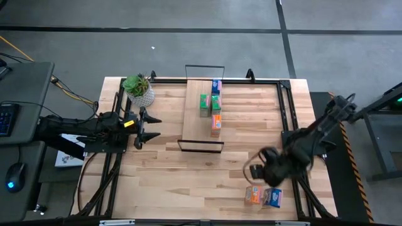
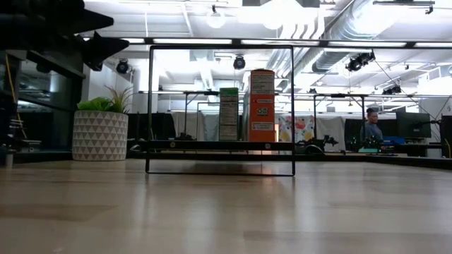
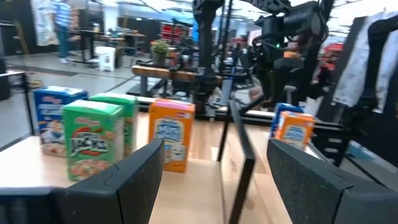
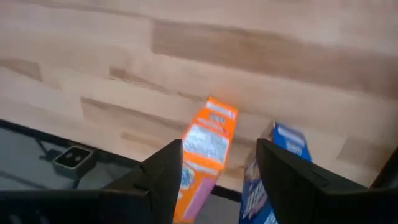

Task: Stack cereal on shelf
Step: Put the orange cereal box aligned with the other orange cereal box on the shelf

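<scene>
Right pincer (image 4: 214, 171) hangs over the near right part of the slatted pale-wood counter (image 1: 157, 182), fingers parted, nothing gripped; directly beneath it an orange cereal box (image 4: 205, 155) and, just beside that, a blue box (image 4: 273, 162) with white print, lettering too blurred to read. From above the same pair sits at the counter's near edge, orange (image 1: 254, 196) left of blue (image 1: 272, 198). Farther in, the shelf (image 1: 202, 116), a narrow light-wood plank in thin black wire frames, carries four boxes in a rough row: orange (image 1: 216, 123), two green (image 1: 205, 104), blue (image 1: 217, 85) at the far end. Left wrist view shows cartoon print on the green front (image 3: 93, 146), the word "Jacks" readable. Left pincer (image 1: 149, 128) waits off the shelf's left side, fingers spread wide, empty. Potted plant (image 1: 139, 89) in a white patterned pot at the far left corner. A person (image 2: 371, 127) sits in the room beyond.
</scene>
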